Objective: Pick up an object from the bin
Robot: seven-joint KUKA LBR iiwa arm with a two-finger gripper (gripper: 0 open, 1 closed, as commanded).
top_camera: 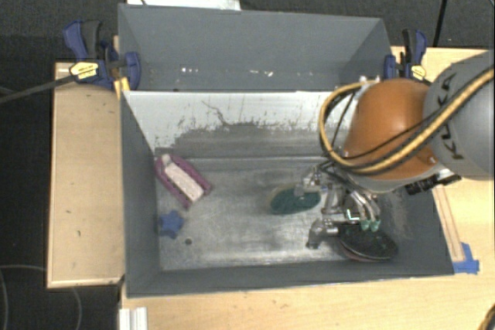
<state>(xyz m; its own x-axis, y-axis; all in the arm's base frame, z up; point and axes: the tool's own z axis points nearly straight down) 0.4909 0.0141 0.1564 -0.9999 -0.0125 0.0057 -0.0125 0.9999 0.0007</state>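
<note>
Light wooden boards and dark flooring surround the bin: a deep grey metal bin [232,127] with sloping walls and a scuffed, scratched floor on which a few small things lie well apart. The arm [464,112] comes in from the right side of the camera view. Its rounded orange cover [387,127] hangs over the right end of the floor, with looped yellow and black cables [340,147] slung across it.

Below the cover the gripper [313,209] is down near the floor, pointing toward the left of the view. Its two metal fingers stand spread apart, one toward the back wall and one toward the front wall, and no object is clamped between them.

Just to the left of the gripper, close by the finger nearer the back wall, lies a dark green rounded lump [290,202]. Its right end comes up to the gap between the fingers; whether it touches either finger cannot be told.

Behind the gripper, on its front-right side and partly under the wrist, a flat dark round disc [370,246] rests on the floor close to the front wall.

Far off to the gripper's left, near the left wall, a pink and purple rectangular block [182,179] lies at a slant. A small blue crumpled piece [170,223] sits just in front of that block, toward the front wall and likewise well away from the gripper.
</note>
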